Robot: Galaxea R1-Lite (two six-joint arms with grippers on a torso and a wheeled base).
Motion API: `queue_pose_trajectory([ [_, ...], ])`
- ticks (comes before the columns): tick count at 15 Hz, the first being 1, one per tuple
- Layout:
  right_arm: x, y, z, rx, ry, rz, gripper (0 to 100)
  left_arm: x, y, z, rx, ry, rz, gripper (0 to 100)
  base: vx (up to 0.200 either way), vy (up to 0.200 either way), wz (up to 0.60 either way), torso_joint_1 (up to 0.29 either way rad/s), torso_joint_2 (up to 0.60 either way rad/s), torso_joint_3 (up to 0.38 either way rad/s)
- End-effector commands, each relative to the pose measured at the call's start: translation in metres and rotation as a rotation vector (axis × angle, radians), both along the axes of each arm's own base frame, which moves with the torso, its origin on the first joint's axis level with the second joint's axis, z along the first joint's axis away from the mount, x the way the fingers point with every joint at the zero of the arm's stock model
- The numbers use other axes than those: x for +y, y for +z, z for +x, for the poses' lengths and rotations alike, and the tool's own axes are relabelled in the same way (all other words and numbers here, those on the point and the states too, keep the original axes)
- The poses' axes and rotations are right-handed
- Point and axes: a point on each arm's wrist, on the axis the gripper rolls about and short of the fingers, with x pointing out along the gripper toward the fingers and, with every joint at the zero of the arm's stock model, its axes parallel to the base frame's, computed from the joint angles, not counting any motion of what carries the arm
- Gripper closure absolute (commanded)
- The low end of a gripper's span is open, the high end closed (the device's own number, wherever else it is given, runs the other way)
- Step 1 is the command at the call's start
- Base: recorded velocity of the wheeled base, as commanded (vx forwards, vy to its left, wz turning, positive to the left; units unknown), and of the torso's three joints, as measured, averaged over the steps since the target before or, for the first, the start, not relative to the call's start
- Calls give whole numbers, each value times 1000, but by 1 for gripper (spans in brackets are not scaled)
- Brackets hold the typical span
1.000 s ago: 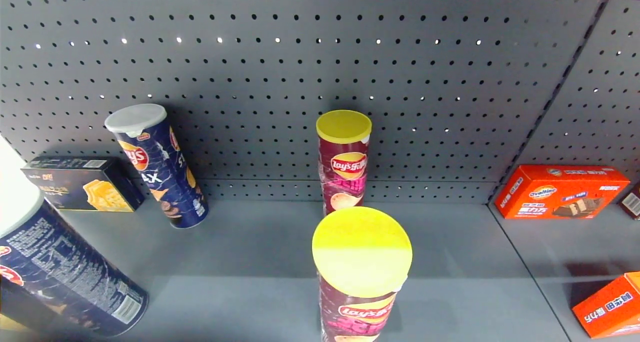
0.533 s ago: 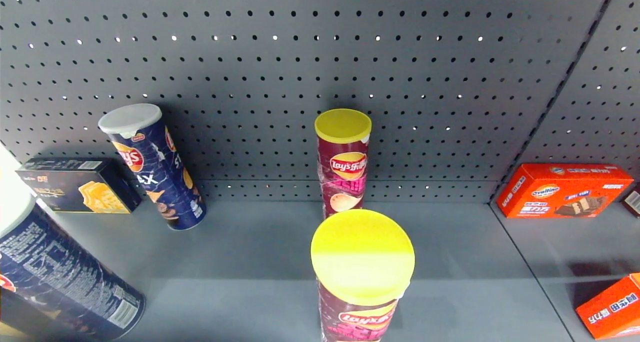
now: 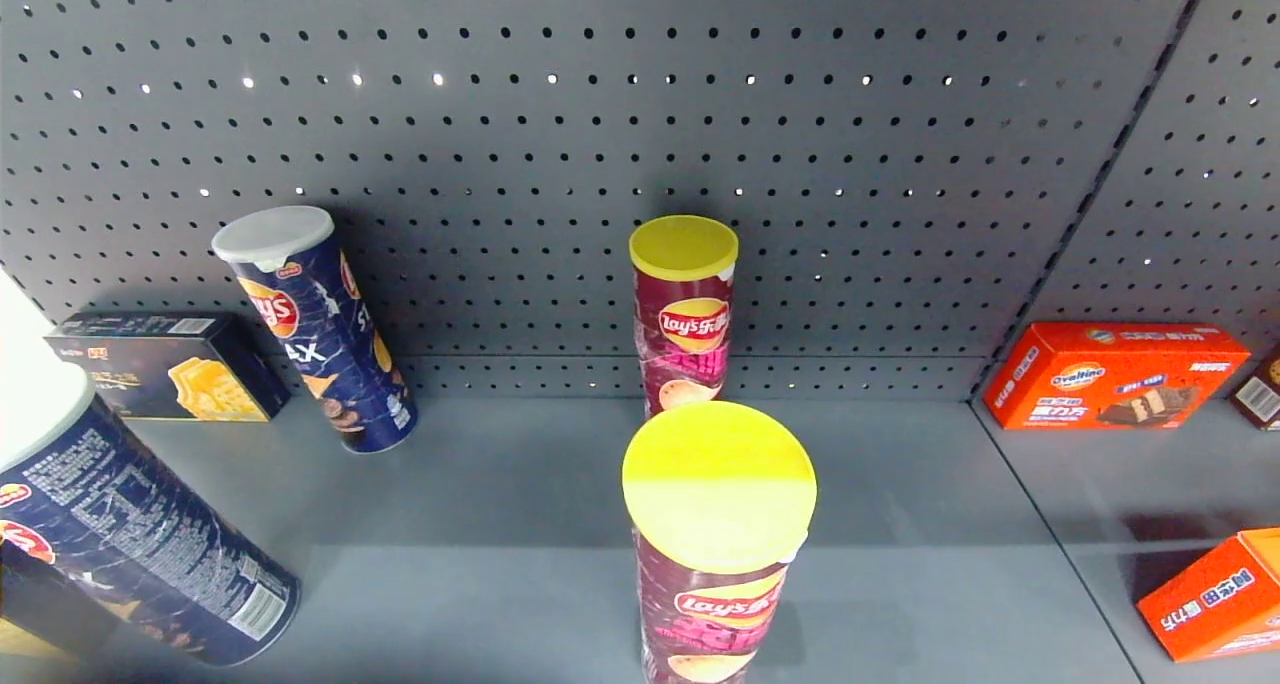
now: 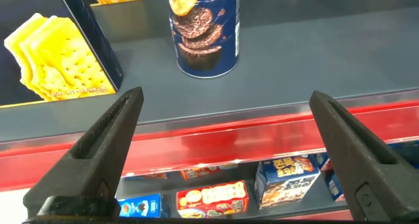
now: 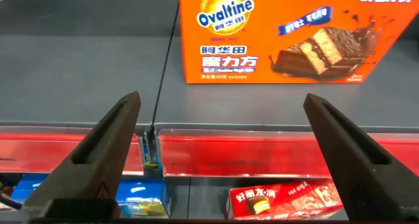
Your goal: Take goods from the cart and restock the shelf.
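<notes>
Before the shelf (image 4: 294, 60), left gripper (image 4: 226, 96) and right gripper (image 5: 221, 98) gape.

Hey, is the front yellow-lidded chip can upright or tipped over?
Upright: the front chip can has its yellow lid facing up, body straight below, on the shelf.

Perforated grey back panel (image 3: 600, 114), perhaps metal

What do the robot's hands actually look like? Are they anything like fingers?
The left gripper and right gripper each have two matte black fingers: long, flat-sided wedges narrowing to blunt tips, more like plastic tongs than a hand.
</notes>
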Motion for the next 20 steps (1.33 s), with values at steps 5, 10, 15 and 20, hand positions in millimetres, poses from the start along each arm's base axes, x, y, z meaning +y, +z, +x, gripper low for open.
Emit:
queue_pose_trajectory([
  [5, 0, 0, 0, 2, 0, 0, 0, 0, 0, 0, 0, 0, 1, 0, 0, 0, 0, 0, 0, 0],
  [10, 0, 0, 0, 2, 0, 0, 0, 0, 0, 0, -1, -2, 5, 0, 0, 0, 0, 0, 0, 0],
  [15, 0, 0, 0, 2, 0, 0, 0, 0, 0, 0, -2, 0, 1, 0, 0, 0, 0, 0, 0, 0],
  [20, 0, 0, 0, 2, 0, 0, 0, 0, 0, 0, -2, 0, 1, 0, 0, 0, 0, 0, 0, 0],
])
